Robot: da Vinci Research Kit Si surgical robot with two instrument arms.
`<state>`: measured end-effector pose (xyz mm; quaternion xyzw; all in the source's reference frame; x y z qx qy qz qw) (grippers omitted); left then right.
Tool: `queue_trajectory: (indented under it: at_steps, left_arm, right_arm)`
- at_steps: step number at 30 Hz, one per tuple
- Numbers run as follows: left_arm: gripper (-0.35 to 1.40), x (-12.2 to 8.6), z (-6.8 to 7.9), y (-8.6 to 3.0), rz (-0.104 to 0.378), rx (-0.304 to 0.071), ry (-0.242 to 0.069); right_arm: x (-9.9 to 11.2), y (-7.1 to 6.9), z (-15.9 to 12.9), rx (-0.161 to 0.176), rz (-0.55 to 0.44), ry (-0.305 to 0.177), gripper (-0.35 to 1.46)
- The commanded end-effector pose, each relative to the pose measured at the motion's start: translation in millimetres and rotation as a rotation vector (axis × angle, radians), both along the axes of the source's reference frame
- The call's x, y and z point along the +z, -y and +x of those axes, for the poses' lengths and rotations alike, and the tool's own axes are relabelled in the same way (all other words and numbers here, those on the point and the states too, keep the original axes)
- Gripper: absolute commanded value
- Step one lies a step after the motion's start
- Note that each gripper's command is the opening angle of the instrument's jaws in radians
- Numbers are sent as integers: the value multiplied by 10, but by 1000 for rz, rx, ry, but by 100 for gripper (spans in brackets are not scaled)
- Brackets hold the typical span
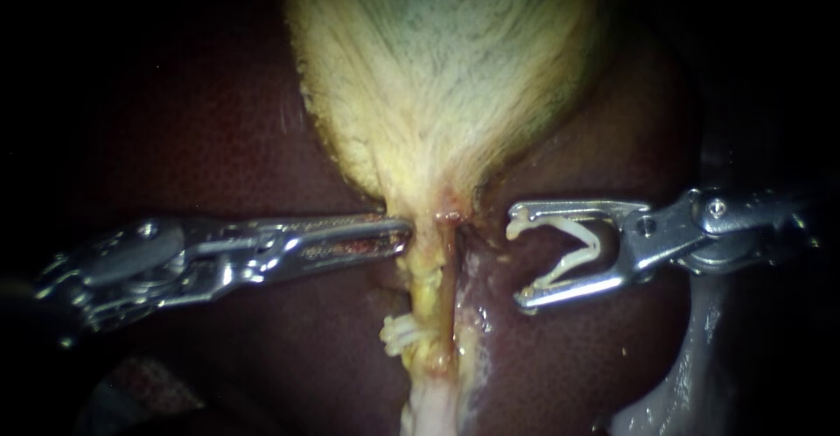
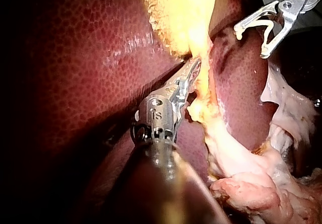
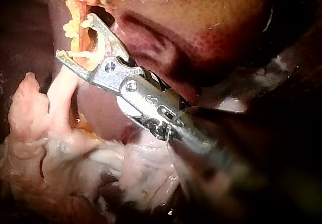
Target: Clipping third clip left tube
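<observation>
The pale yellow gallbladder (image 1: 437, 77) narrows to a neck above the left tube (image 1: 426, 296), a yellowish strand running down the middle. A white clip (image 1: 398, 335) sits on this tube lower down. My left instrument (image 1: 401, 233) reaches in flat, its jaws shut on the tissue at the neck; they show again on the yellow strand (image 2: 193, 72). My right instrument (image 1: 518, 261) stands just right of the tube without touching it. Its jaws are spread wide on an open white clip (image 1: 573, 248) seated between them, also seen from both wrists (image 2: 250, 44) (image 3: 74, 38).
Dark red liver (image 1: 219, 138) lies on both sides of the gallbladder and tube. A paler glistening strand (image 1: 468, 313) runs beside the tube on its right. Loose pink-white tissue (image 3: 100, 168) is heaped under my right instrument.
</observation>
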<state>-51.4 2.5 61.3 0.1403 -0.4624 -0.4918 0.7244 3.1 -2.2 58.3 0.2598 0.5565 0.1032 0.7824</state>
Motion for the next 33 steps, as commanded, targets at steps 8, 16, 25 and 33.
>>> queue_trajectory:
  at_steps: [8,16,25,33]
  left_arm:
    - [-35,-5,12,-1,4,7,4]
    - [-35,-13,40,2,0,2,-2]
    - [-35,-18,55,5,-1,1,-4]
    - [-35,-26,57,7,0,1,-4]
  right_arm:
    - [5,6,14,1,-3,1,60]
    - [27,26,57,-9,-1,-3,60]
    - [57,40,93,-9,28,5,60]
    - [91,51,99,-10,53,13,60]
